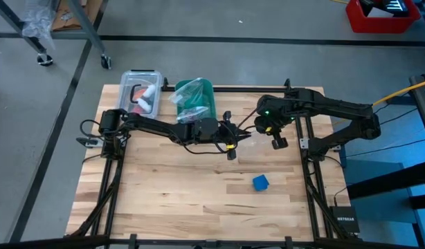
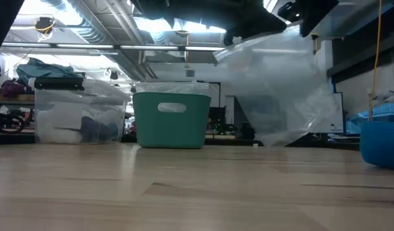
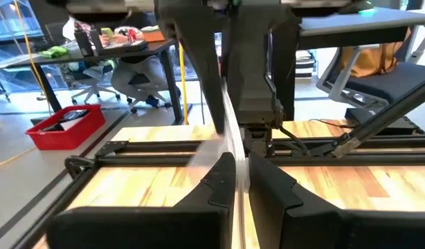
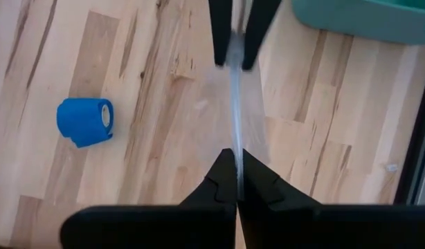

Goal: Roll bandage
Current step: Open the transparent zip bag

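Observation:
The bandage is a small bright blue roll (image 1: 260, 182) lying on its side on the wooden table, near the right front; it also shows in the right wrist view (image 4: 84, 121) and at the low view's right edge (image 2: 382, 144). No gripper touches it. My left gripper (image 1: 230, 149) and my right gripper (image 1: 277, 142) are above the table's middle, close together. Both are shut on a clear plastic bag (image 2: 280, 90) that hangs between them, clear of the table. My left gripper (image 3: 239, 166) pinches a thin edge of the clear bag (image 3: 233, 142) between its two fingers, coming level from the table's left. The film runs on edge to the other gripper. My right gripper (image 4: 237, 155) pinches the bag's opposite edge (image 4: 234, 131) between its two fingers, coming from the table's right. The film runs straight to the left gripper's fingers (image 4: 223, 41).
A teal plastic bin (image 1: 196, 104) with crumpled clear bags stands at the table's far middle, and a clear lidded box (image 1: 143, 93) at the far left. Both show in the low view: the bin (image 2: 170, 120) and the box (image 2: 78, 119). Bare wood lies in front.

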`<state>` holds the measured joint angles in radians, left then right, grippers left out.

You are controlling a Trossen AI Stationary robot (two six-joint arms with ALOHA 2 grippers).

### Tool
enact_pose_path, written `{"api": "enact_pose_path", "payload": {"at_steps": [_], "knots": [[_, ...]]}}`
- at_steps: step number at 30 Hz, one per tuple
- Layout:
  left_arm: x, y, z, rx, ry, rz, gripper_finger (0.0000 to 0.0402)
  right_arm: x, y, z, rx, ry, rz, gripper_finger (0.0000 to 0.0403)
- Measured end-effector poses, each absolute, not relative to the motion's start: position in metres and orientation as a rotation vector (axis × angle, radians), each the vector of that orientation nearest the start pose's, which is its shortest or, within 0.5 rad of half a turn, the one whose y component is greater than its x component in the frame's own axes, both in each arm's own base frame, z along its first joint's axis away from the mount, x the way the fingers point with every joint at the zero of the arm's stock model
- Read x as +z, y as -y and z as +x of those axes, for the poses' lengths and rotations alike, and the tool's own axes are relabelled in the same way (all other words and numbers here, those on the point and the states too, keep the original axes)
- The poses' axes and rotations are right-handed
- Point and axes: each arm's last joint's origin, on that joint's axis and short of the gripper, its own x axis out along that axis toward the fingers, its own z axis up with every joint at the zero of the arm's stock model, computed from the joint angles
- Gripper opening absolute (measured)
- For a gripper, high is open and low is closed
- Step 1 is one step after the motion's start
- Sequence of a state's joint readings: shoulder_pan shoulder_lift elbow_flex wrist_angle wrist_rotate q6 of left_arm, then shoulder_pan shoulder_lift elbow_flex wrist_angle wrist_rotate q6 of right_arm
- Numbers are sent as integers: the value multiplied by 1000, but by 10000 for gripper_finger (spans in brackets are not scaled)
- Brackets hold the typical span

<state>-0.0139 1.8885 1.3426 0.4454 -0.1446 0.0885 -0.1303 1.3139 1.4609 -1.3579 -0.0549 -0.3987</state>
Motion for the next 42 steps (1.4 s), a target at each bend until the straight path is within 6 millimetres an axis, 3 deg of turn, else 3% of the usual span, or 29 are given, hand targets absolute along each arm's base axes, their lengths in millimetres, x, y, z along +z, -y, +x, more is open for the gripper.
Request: {"api": "enact_pose_path", "payload": {"at_steps": [24,42], "knots": [[265,4,438,122,-139,33,21,391,22,153,-19,-1173,-207,1],[259,10,437,106,-200,37,28,393,22,139,-122,-1201,-164,1]]}}
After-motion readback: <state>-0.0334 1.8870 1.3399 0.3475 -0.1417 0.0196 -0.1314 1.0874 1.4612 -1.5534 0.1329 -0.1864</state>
